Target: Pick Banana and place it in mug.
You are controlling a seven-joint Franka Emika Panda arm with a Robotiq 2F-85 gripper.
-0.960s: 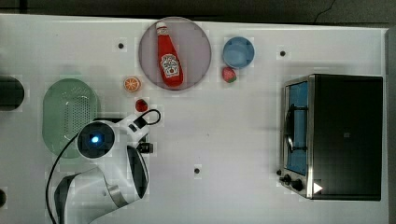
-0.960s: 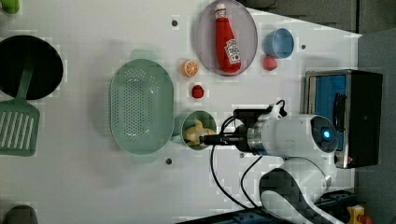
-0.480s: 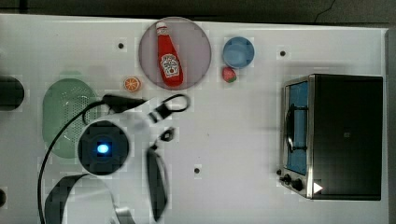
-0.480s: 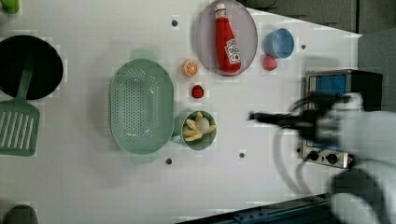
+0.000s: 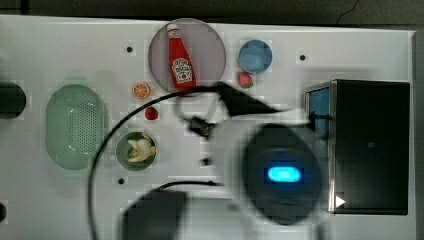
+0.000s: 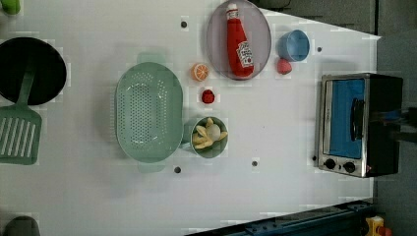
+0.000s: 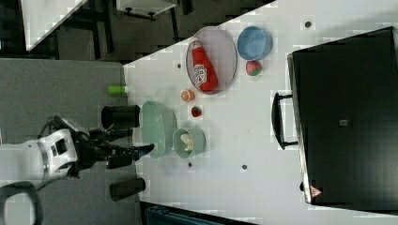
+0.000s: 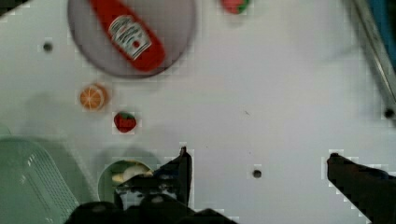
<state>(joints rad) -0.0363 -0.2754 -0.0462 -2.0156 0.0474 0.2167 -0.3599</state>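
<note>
White table (image 6: 295,187) lies open beside mug (image 6: 216,151).

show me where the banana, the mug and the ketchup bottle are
banana (image 6: 208,136), left view, whitish middle piece.
mug (image 6: 220,150), left view, green rim.
ketchup bottle (image 6: 238,43), left view, red body.

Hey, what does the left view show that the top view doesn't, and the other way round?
Left view, not top view: a pale green slotted spatula at the left view's left edge.

Top view, not left view: the robot arm's white body with a blue light and its black cable.

Both: the small pale yellow toy banana lying inside the muted-green round mug, the oval pale-green perforated colander, the red ketchup bottle on a grey round plate, the blue round cup and the black-and-silver toaster oven.
</note>
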